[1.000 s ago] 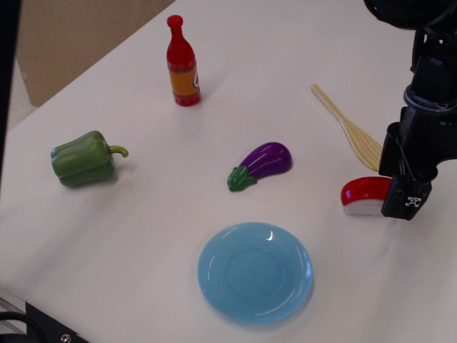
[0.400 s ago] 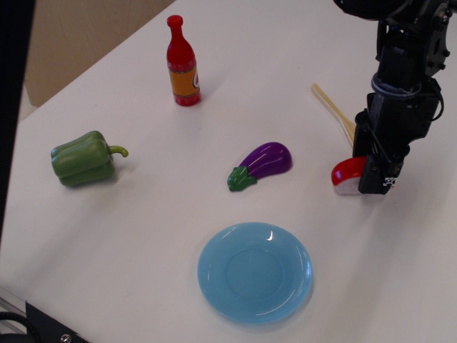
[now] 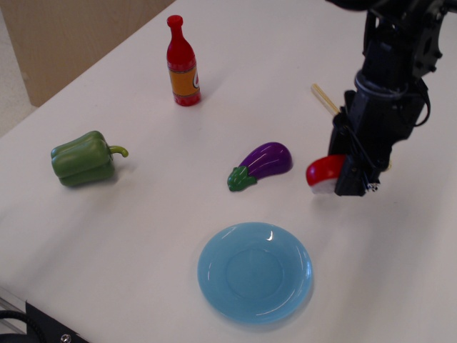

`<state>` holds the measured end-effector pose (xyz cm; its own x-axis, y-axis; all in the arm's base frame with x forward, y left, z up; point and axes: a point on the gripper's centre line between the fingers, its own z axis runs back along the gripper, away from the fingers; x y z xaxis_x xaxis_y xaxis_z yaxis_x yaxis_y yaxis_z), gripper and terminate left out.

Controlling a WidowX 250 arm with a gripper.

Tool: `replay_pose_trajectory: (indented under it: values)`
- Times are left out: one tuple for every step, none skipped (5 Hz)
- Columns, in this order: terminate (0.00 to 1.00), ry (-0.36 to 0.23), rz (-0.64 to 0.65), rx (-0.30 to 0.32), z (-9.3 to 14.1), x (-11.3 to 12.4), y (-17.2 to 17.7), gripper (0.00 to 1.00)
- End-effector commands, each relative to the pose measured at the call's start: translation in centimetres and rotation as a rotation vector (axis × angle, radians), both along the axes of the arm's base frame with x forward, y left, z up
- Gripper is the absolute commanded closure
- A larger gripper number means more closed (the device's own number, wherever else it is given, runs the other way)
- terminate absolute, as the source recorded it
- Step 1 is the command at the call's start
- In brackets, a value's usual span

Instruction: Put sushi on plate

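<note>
Held sushi (image 3: pixel 323 174) at the plate's (image 3: pixel 255 272) two o'clock; bare table (image 3: pixel 143 236) between; eggplant (image 3: pixel 262 163) crowded twelve o'clock.

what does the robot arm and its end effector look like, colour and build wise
The arm is matte black throughout, built from chunky blocky segments with a rounded collar partway down. Thin black cables loop along its side. The end effector is also black, long and rectangular, with small white markings printed near its lower tip. No other colours or labels are readable.

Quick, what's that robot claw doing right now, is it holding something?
End effector: closed on the small red-topped toy sushi with white rice base.
</note>
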<state>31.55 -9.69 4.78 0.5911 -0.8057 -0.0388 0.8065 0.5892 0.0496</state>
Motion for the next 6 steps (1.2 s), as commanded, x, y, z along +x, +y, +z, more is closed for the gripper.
replay_pose_trajectory:
  values:
    - [0.00,-0.067,0.179,-0.002,5.8,-8.2,4.4,1.00]
    - [0.00,-0.030,0.215,-0.037,4.4,-11.2,6.0,1.00]
    - [0.00,-0.007,0.150,-0.041,2.2,-12.5,5.5,1.00]
    - [0.00,-0.005,0.073,-0.056,0.6,-12.7,4.0,1.00]
    - [0.00,0.020,0.021,-0.035,-0.9,-13.0,2.8,1.00]
    - [0.00,0.041,0.038,-0.031,-1.9,-13.6,2.6,1.00]
